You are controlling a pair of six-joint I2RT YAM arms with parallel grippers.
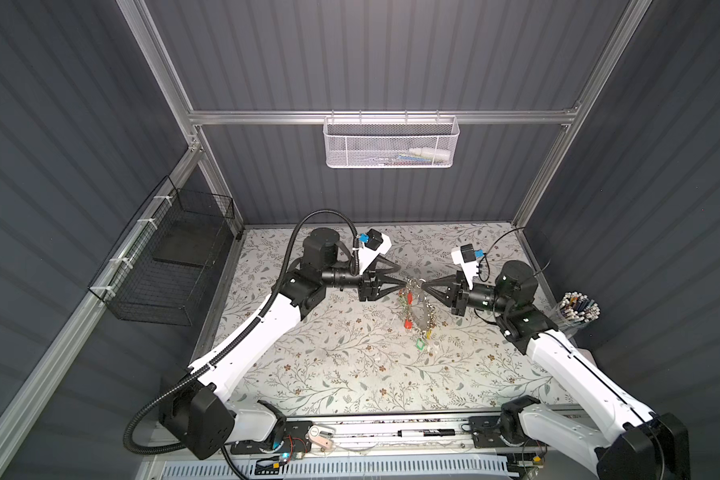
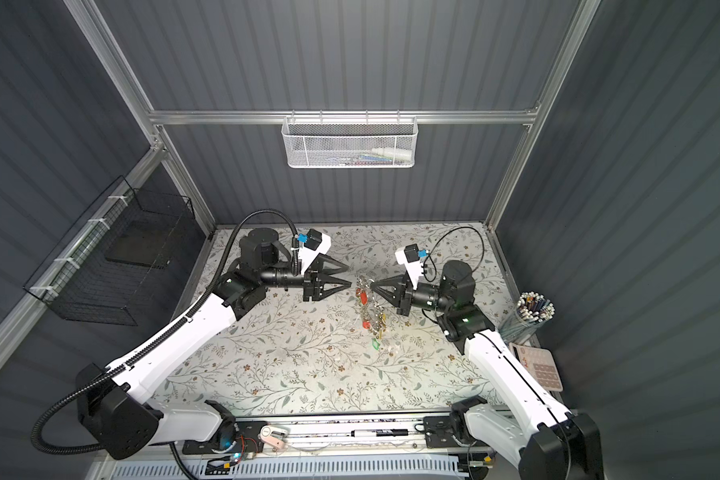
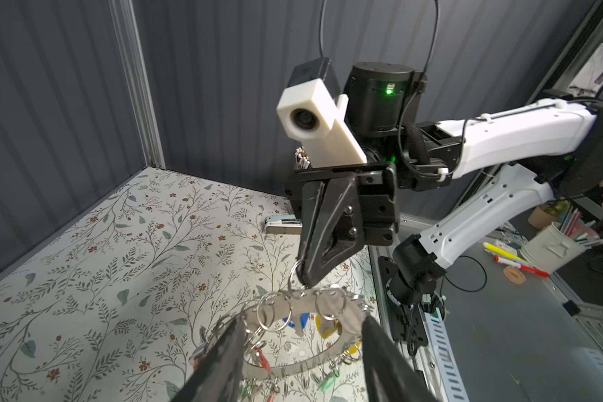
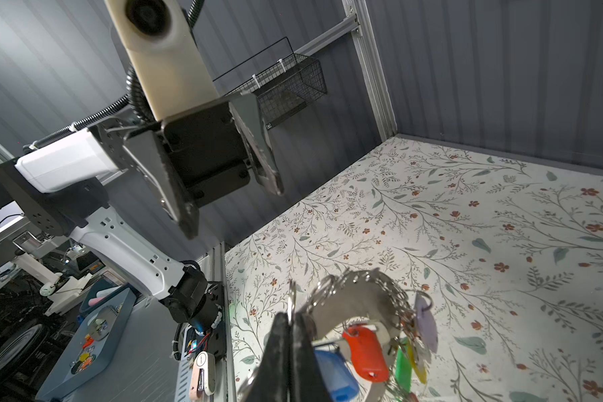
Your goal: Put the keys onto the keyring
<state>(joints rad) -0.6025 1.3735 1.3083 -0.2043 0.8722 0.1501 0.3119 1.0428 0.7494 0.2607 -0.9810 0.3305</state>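
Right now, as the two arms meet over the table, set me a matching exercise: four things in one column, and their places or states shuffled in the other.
Things:
1. left end effector
2. right end effector
3. white mesh wire basket
4. clear plastic cup of pens

Places or states:
A. hangs on the aluminium back rail
B. open, holding nothing
C. stands at the right side of the flower-patterned table
D. shut on a silver split ring of the large flat grey metal keyring

Pairs: 1-B, 2-D, 3-A, 4-C
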